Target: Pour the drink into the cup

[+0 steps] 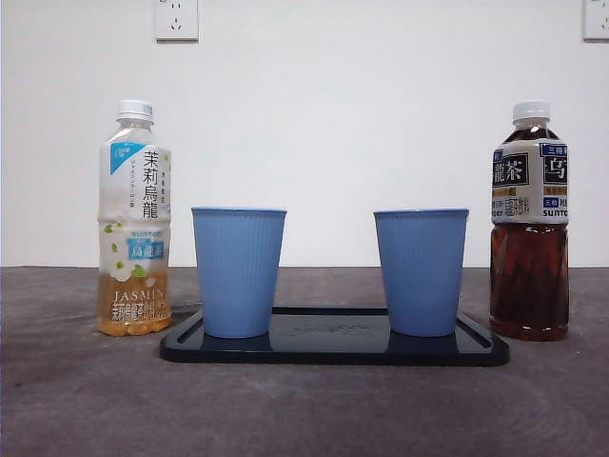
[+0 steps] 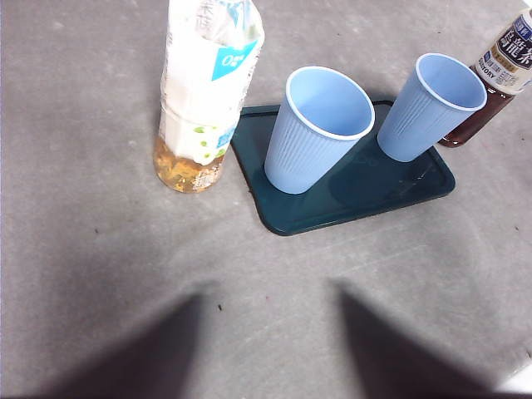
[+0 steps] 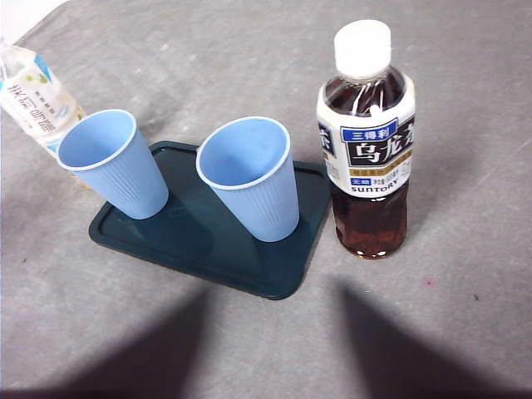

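Two empty blue ribbed cups stand on a dark tray (image 1: 333, 348): the left cup (image 1: 238, 271) and the right cup (image 1: 421, 271). A capped, nearly empty pale jasmine tea bottle (image 1: 134, 219) stands left of the tray. A capped bottle of dark oolong tea (image 1: 529, 228) stands right of it. My left gripper (image 2: 270, 287) hovers open above the table, back from the jasmine bottle (image 2: 204, 91) and the left cup (image 2: 320, 125). My right gripper (image 3: 274, 291) hovers open, back from the dark bottle (image 3: 366, 158) and the right cup (image 3: 249, 174). Both are empty and show only as dim dark wedges.
The table is a grey mat (image 1: 304, 409) against a white wall with two sockets (image 1: 176, 19). Neither arm shows in the front view.
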You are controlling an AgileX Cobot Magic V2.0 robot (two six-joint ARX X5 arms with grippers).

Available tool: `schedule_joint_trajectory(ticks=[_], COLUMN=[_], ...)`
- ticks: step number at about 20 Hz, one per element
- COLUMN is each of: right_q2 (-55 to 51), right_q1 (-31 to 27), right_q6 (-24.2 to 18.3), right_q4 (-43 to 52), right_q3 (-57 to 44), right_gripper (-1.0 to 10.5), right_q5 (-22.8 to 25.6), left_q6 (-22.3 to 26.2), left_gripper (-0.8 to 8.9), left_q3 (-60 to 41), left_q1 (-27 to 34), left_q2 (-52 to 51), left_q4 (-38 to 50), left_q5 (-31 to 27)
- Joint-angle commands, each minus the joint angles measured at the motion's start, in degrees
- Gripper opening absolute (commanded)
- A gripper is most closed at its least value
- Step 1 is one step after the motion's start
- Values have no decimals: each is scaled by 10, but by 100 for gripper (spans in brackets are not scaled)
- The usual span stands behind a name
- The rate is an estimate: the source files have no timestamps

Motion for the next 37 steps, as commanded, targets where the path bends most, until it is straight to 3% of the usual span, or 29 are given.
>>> schedule_joint_trajectory(ticks=[1,5,9,15,18,22,31,37], right_q2=[2,3,3,20,65,155,391,489], right_q1=[1,1,13,80,109,112,111,111], right_q6=[-3,17,82,149,148,119,114,114], right_q4=[4,28,146,348,431,536,784,898], right_q3=[9,1,-71,-211,-252,-263,-263,-262], right_gripper=[425,425,425,429,433,436,438,440], right_q5=[0,2,5,98,153,185,196,216], left_q6=[2,1,1,1,1,1,1,1], left_gripper=[439,439,439,439,439,439,439,438], left_q3=[10,10,10,10,10,10,10,10], left_q1=[-2,-2,-2,-2,-2,-2,-2,-2], left_q2=[2,2,2,2,2,2,2,0], left_q4=[13,14,14,16,16,16,14,10], left_q5=[3,3,3,3,3,3,3,3])
